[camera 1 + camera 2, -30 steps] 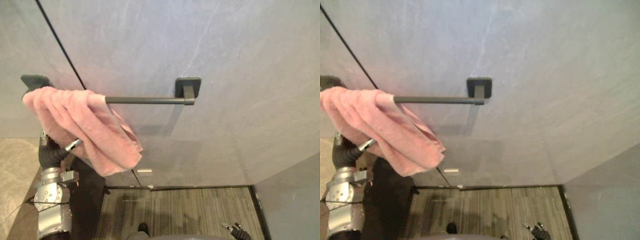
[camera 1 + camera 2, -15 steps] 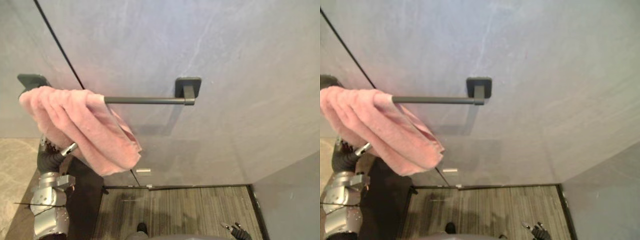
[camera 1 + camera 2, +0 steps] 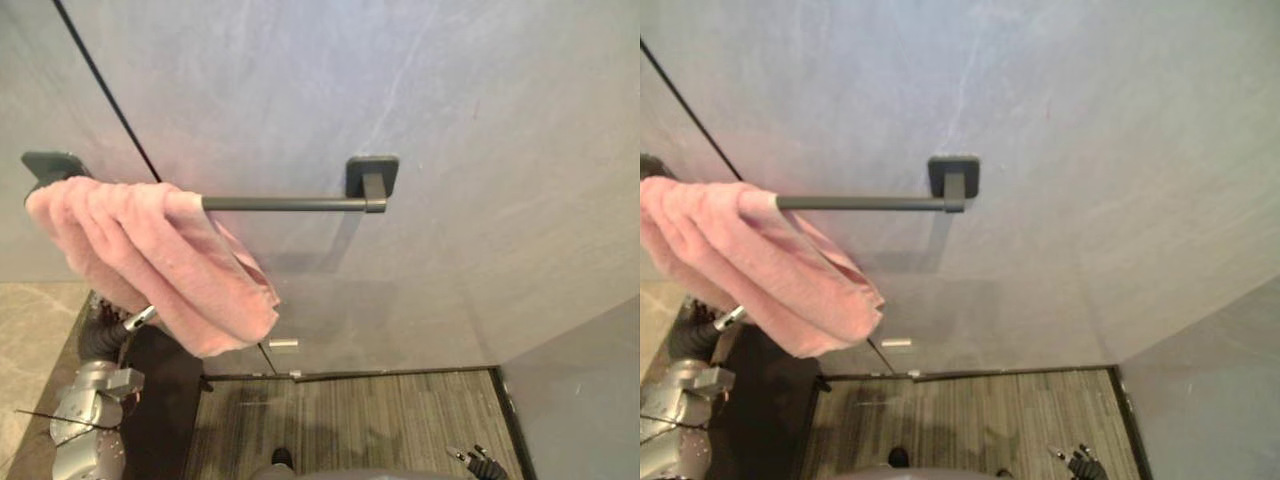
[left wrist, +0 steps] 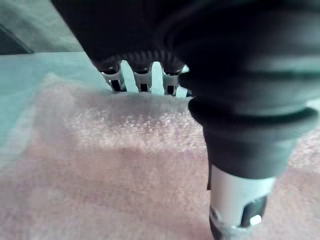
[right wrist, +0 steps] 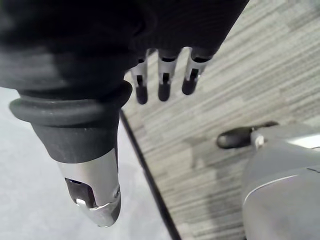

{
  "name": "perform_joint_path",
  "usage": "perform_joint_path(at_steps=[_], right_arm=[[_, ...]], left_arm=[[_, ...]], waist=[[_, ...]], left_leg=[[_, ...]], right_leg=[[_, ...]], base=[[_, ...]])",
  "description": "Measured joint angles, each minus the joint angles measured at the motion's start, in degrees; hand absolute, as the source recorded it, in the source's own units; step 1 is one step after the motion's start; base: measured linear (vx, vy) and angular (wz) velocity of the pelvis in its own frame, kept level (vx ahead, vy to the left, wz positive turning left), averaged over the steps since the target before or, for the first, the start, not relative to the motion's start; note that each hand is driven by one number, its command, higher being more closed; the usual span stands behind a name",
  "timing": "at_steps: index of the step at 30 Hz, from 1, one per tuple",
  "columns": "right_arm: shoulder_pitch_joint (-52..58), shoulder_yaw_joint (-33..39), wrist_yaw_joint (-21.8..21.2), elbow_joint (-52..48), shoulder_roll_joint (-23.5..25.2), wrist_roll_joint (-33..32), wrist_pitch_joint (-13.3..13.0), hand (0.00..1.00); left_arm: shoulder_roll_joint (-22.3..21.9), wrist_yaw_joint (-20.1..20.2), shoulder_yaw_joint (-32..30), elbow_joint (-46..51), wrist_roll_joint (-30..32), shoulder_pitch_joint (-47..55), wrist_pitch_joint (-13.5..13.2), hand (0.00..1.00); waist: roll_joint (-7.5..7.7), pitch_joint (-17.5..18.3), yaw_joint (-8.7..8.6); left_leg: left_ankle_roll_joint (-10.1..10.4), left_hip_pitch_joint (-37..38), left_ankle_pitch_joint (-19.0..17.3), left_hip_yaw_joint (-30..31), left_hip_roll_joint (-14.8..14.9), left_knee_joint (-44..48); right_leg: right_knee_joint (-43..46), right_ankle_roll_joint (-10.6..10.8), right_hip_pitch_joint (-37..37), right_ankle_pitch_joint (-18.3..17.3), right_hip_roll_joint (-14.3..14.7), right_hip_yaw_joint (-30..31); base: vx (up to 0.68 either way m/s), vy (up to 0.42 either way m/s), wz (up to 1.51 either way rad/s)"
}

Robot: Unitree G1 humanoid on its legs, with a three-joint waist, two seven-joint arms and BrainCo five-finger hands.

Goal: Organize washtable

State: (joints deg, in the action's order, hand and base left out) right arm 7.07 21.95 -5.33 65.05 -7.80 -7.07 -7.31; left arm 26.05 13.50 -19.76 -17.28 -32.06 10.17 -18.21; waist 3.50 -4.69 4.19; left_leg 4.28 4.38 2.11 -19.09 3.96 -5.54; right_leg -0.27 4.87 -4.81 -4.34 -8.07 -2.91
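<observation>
Pink terry towel (image 3: 150, 260) lies bunched over the left end of the black towel bar (image 3: 290, 203), close against the grey stone-look wall (image 3: 450, 100). It is heaped thick rather than spread, and its lower corner sags toward the right.

- Left hand (image 4: 240, 190): low against the towel and partly tucked behind the cloth. It is probably steadying or adjusting the drape so the weight doesn't drag it off. I cannot tell whether it has hold of the cloth.
- Right hand (image 5: 164, 80): hangs low over the striped floor (image 3: 380, 420), fingers loose and straight, holding nothing. It is well apart from the towel.

Edges and room:
- The left bracket (image 3: 48, 165) is just beside the towel's upper edge, so there is no margin that side.
- The bar is bare from the towel to the right bracket (image 3: 372, 178), so there looks to be room to slide and spread the cloth rightward.
- The wall is near behind the bar, so working from below or in front looks easiest.
</observation>
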Motion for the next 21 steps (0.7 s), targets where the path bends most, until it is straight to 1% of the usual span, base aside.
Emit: perform_joint_path(at_steps=[7,11,15,16,21], right_arm=[[-0.05,-0.19,-0.01,0.0,-0.11,0.0,0.0,0.0],[0.04,-0.46,-0.04,0.01,-0.14,0.0,0.0,0.0],[0.04,-0.5,-0.04,0.01,-0.15,0.01,0.0,0.0],[0.05,-0.49,-0.05,0.01,-0.15,0.01,0.0,0.0],[-0.02,-0.44,-0.11,0.01,-0.14,-0.02,0.0,0.0]], left_arm=[[0.39,0.26,1.65,-1.34,0.02,0.75,0.22,0.0],[1.46,0.29,2.04,-1.4,0.02,1.2,0.43,0.0],[1.46,0.27,2.32,-1.41,0.03,1.2,0.45,0.0],[1.46,0.26,2.32,-1.42,0.03,1.19,0.45,1.0],[1.47,0.17,2.95,-1.48,0.09,0.71,0.45,1.0]], waist=[[0.15,0.04,0.09],[0.22,0.06,0.06],[0.15,0.02,0.06],[0.15,0.01,0.07],[0.02,-0.07,-0.08]], left_leg=[[-0.12,0.11,-0.18,-0.81,0.01,0.01],[-0.13,0.28,-0.19,-1.13,0.01,0.01],[-0.13,0.3,-0.19,-1.22,0.01,0.0],[-0.12,0.3,-0.19,-1.23,0.01,0.0],[-0.12,0.3,-0.19,-1.29,0.01,0.0]], right_leg=[[-0.38,-1.05,0.14,0.68,0.05,-0.15],[-0.37,-1.05,0.17,0.71,0.02,-0.13],[-0.34,-1.04,0.24,0.72,0.0,-0.12],[-0.33,-1.04,0.25,0.72,0.0,-0.11],[-0.32,-1.02,0.31,0.72,0.01,-0.09]], base=[[-0.01,-0.013,-0.05],[-0.03,-0.023,-0.05],[-0.02,-0.013,-0.01],[0.0,0.0,0.0],[0.0,0.0,0.0]])
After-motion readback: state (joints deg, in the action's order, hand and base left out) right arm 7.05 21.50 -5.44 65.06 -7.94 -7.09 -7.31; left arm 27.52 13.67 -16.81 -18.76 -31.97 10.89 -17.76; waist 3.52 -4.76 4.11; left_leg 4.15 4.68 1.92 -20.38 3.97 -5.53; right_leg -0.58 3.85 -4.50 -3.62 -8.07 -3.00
